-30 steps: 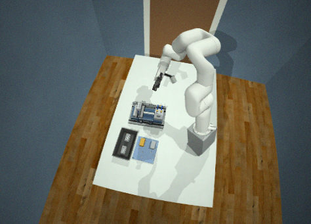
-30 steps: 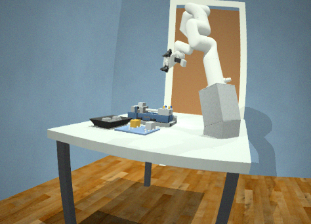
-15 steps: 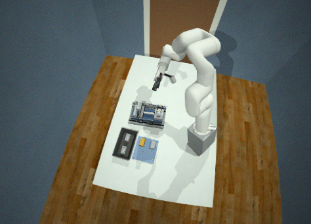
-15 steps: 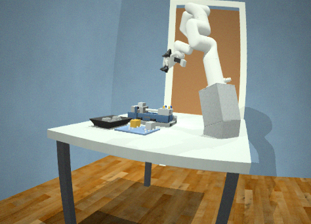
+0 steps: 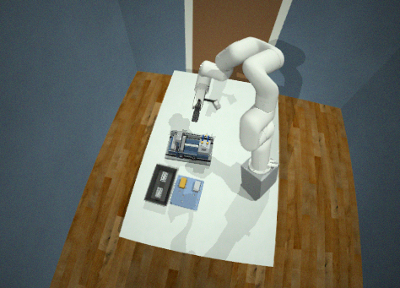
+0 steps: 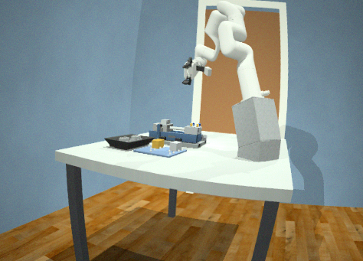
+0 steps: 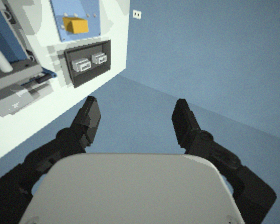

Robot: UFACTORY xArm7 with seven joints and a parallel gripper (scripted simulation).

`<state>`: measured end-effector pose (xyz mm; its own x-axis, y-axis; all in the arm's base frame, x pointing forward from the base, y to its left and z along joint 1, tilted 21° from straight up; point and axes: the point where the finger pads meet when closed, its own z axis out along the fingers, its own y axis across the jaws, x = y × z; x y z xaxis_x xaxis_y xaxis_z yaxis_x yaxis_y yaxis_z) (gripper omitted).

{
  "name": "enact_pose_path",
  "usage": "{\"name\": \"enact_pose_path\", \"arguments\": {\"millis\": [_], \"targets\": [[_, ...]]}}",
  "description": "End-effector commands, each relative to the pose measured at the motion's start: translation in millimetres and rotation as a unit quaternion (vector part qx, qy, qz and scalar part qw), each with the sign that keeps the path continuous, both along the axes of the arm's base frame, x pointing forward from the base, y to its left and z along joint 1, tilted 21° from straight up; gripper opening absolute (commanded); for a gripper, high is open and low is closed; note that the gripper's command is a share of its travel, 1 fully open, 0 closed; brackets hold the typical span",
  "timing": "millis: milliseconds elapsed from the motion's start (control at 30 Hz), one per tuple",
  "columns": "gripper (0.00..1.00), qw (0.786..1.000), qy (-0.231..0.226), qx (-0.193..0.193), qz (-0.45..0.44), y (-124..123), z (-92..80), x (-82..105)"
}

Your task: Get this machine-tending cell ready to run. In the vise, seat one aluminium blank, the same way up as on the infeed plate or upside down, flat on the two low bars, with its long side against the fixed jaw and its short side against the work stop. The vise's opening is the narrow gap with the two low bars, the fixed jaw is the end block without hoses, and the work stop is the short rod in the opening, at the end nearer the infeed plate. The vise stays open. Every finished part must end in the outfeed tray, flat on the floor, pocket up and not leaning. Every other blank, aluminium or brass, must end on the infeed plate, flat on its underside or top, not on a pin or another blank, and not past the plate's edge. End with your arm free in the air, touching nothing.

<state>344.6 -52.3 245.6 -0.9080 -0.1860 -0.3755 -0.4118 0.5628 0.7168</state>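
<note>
My gripper (image 5: 196, 114) is open and empty, high in the air beyond the far end of the vise (image 5: 189, 147); it touches nothing. It also shows in the side view (image 6: 186, 74) and in the wrist view (image 7: 136, 117). The blue infeed plate (image 5: 186, 192) holds a brass blank (image 5: 182, 182) and an aluminium blank (image 5: 197, 186), both lying flat. The black outfeed tray (image 5: 160, 184) holds two finished parts (image 7: 81, 64) (image 7: 98, 58), pockets up. I cannot tell what lies in the vise opening.
The arm's grey base block (image 5: 259, 179) stands on the white table to the right of the vise and plate. The tray (image 6: 128, 141), plate (image 6: 161, 150) and vise (image 6: 176, 134) sit close together. A door is behind the table.
</note>
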Motion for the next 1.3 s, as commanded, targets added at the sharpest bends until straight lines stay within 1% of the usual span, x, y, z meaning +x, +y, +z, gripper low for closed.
{"name": "enact_pose_path", "arguments": {"millis": [0, 167, 233, 633, 700, 1133, 1200, 1267], "targets": [[1.0, 1.0, 0.004, -0.008, -0.001, 2, -0.5, 2.4], [1.0, 1.0, 0.004, -0.008, -0.001, 2, -0.5, 2.4], [1.0, 0.999, 0.026, -0.044, -0.003, 18, -7.9, 11.0], [1.0, 0.999, 0.026, -0.044, -0.003, 18, -7.9, 11.0], [1.0, 0.995, 0.047, -0.088, -0.009, 35, -16.7, 20.3], [1.0, 0.995, 0.047, -0.088, -0.009, 35, -16.7, 20.3], [1.0, 0.988, 0.066, -0.139, -0.02, 54, -26.7, 29.8], [1.0, 0.988, 0.066, -0.139, -0.02, 54, -26.7, 29.8]]}}
